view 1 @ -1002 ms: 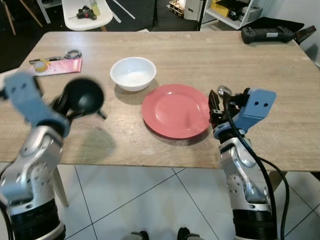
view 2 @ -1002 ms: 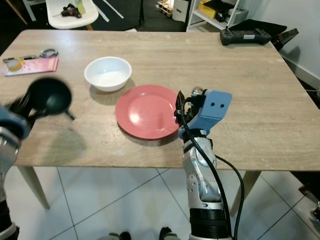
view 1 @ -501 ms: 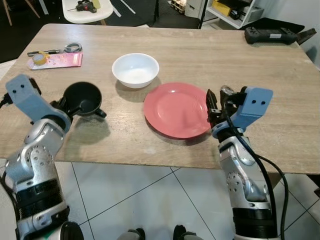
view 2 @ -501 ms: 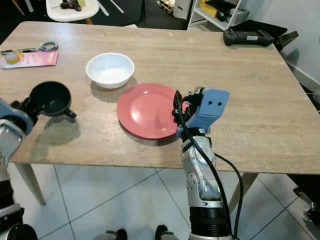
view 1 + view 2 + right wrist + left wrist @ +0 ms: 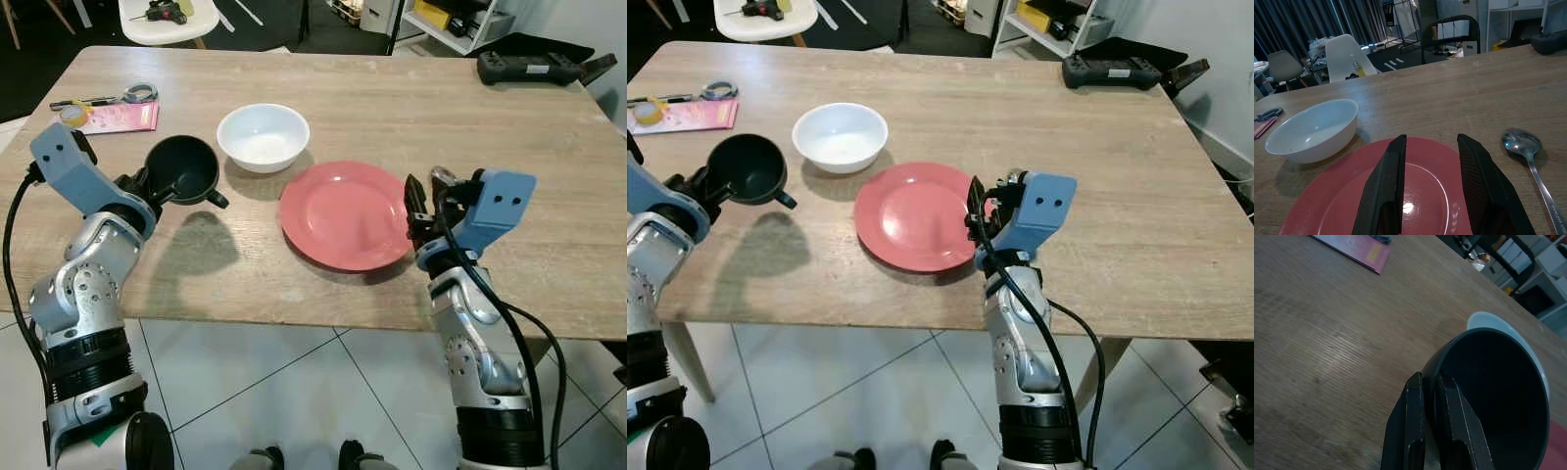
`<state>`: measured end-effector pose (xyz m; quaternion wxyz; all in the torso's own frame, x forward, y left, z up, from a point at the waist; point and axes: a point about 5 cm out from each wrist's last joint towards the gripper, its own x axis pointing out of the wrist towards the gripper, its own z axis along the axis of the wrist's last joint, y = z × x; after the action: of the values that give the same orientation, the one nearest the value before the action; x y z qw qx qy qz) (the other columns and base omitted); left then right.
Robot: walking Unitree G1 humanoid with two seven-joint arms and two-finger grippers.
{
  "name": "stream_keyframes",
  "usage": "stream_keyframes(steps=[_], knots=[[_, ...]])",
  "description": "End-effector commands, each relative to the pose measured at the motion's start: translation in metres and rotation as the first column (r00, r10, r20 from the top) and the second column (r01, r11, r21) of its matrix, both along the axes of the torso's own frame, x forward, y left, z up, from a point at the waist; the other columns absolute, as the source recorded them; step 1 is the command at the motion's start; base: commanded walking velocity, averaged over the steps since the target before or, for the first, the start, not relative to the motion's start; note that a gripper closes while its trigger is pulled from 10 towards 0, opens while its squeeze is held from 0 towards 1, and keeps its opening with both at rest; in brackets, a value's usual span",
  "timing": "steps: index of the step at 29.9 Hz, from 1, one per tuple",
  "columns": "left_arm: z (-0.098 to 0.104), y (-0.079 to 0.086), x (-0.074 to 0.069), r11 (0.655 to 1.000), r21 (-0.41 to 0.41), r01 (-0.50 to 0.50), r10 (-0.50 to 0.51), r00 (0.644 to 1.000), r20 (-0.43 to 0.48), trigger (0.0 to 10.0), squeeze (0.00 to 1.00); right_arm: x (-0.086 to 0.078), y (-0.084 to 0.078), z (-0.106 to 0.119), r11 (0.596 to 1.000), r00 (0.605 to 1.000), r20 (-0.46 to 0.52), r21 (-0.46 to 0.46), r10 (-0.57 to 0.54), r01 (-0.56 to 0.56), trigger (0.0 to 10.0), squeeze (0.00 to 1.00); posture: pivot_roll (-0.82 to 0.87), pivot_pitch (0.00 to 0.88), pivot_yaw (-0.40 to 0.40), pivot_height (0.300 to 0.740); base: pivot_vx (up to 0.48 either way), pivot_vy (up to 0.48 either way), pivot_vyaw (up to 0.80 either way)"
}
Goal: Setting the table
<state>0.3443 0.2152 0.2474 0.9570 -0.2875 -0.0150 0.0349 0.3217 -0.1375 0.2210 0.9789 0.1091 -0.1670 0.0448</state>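
Observation:
My left gripper point(image 5: 149, 184) is shut on the rim of a black cup point(image 5: 182, 167), held just above the wooden table point(image 5: 392, 108) to the left of a white bowl point(image 5: 263, 137). The cup's shadow falls on the wood below. In the left wrist view both fingers point(image 5: 1414, 426) pinch the cup's wall point(image 5: 1493, 396), with the bowl point(image 5: 1508, 325) behind it. A red plate point(image 5: 343, 213) lies in the middle near the front. My right gripper point(image 5: 413, 201) stands open at the plate's right edge. A metal spoon point(image 5: 1528, 152) lies on the table just right of the plate point(image 5: 1420, 205).
A pink booklet point(image 5: 120, 117) with tape and scissors point(image 5: 137, 94) lies at the table's far left. A black controller point(image 5: 534, 67) sits at the far right corner. A white chair point(image 5: 181, 20) stands behind the table. The table's front edge is close to my arms.
My left arm has carried the black cup to the right and further onto the table, closer to the white bowl. The right gripper has stayed by the plate.

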Motion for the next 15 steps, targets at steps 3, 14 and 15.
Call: stream_keyframes(steps=[3, 14, 15], knots=[[-0.004, -0.004, 0.001, 1.0, -0.027, 0.012, -0.013, 0.999, -0.032, 10.0, 0.0, -0.001, 0.0, -0.001, 1.0, 1.0, -0.006, -0.004, 0.007, -0.007, 10.0, 0.0, 0.09, 0.165, 0.066, 0.74, 0.0, 0.0, 0.0], [-0.017, -0.003, 0.002, 0.999, -0.042, -0.02, 0.017, 0.996, -0.084, 6.5, 0.0, -0.001, 0.001, 0.0, 1.0, 1.0, -0.006, -0.004, 0.011, -0.011, 10.0, 0.0, 0.09, 0.165, 0.064, 0.74, 0.0, 0.0, 0.0], [-0.018, -0.003, 0.002, 0.999, -0.039, -0.02, 0.017, 0.996, -0.085, 10.0, 0.0, -0.001, 0.001, 0.0, 1.0, 1.0, -0.006, -0.004, 0.011, -0.011, 10.0, 0.0, 0.09, 0.165, 0.064, 0.74, 0.0, 0.0, 0.0]])
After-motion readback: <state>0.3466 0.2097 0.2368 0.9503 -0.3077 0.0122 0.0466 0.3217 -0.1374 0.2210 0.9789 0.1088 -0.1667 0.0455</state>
